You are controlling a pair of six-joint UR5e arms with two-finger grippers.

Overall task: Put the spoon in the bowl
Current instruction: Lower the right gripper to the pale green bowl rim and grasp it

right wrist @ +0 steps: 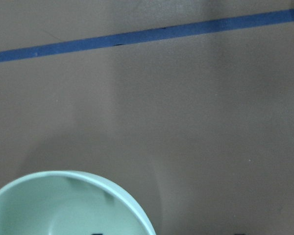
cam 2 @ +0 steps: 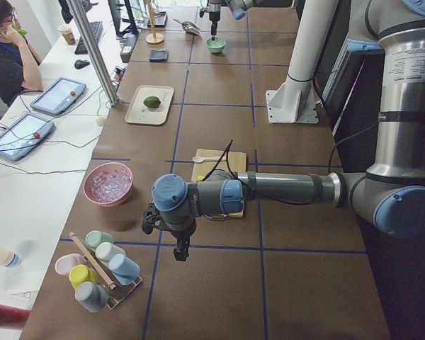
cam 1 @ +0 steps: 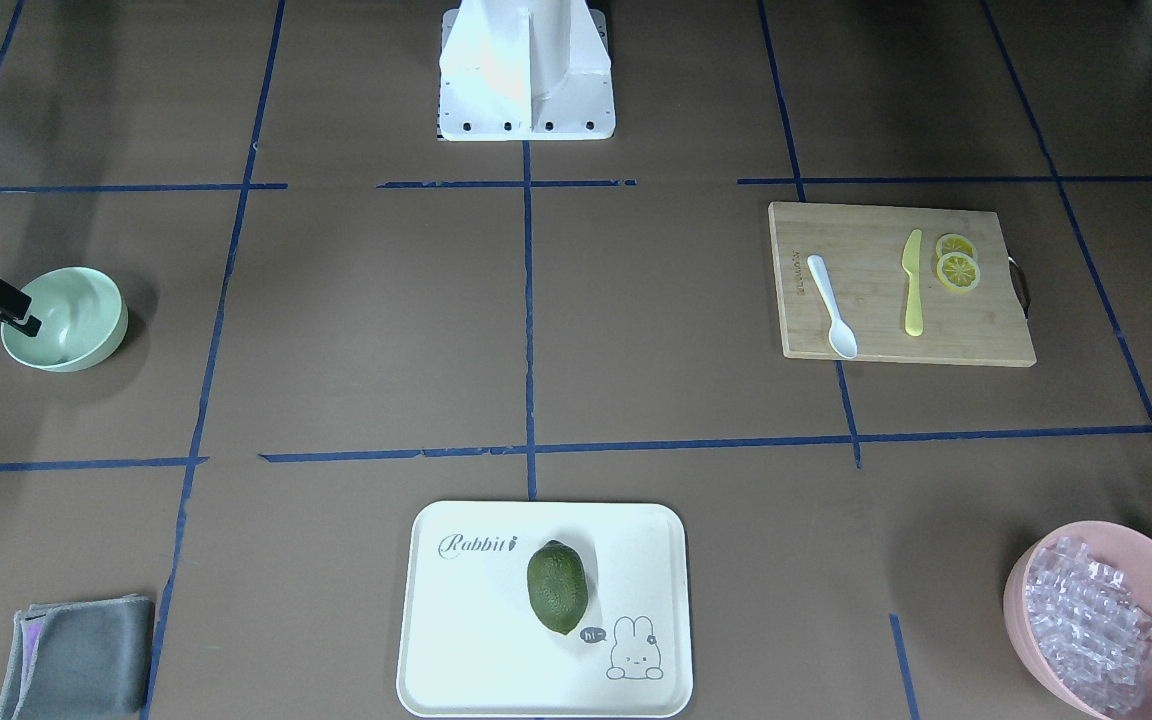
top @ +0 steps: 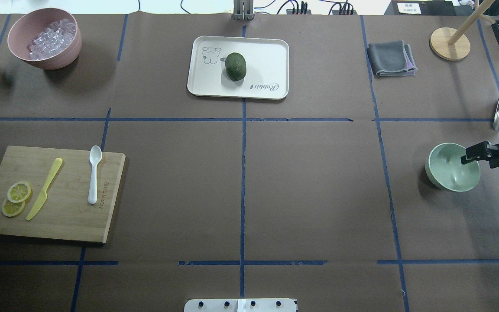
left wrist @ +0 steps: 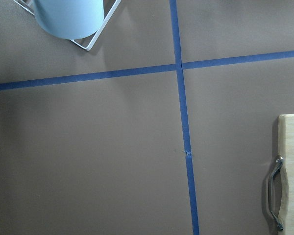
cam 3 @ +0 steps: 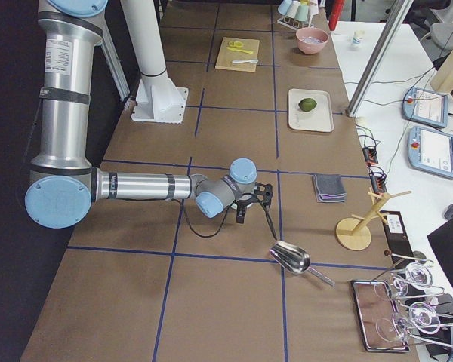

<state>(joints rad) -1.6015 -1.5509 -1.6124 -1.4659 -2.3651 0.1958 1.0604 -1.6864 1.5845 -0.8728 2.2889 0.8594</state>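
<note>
On the bamboo cutting board [top: 72,208], at the robot's left side of the worktop [top: 310,186], the white plastic spoon [top: 94,175] is seen lying flat with its scoop pointed away from the robot. It lies near the yellow plastic knife [top: 45,188] without touching it, and two overlapping lemon slices [top: 15,198] lie beyond the knife. No gripper is at the spoon, so the pick-up is judged not yet begun.

Well apart from it, on the robot's right side, the mint-green bowl [top: 446,171] is set upright on the worktop, and nothing is seen inside it. The right gripper [top: 469,157] is held at the bowl's outer rim, with one dark finger reaching over the edge above the hollow. Its jaws are spread wide, not pinching the rim, and the right wrist view shows only a part of the bowl's rim.

The left gripper [cam 2: 178,249] is shown only in the exterior left view, hanging above bare worktop beside the cutting board. Its jaws are wide open too.

The whole task is therefore judged to remain: the spoon has to be grasped, carried across the worktop, and released into the bowl. Since spoon and bowl sit at opposite ends, either a long carry or a shift of the bowl toward the middle may be called for.
</note>
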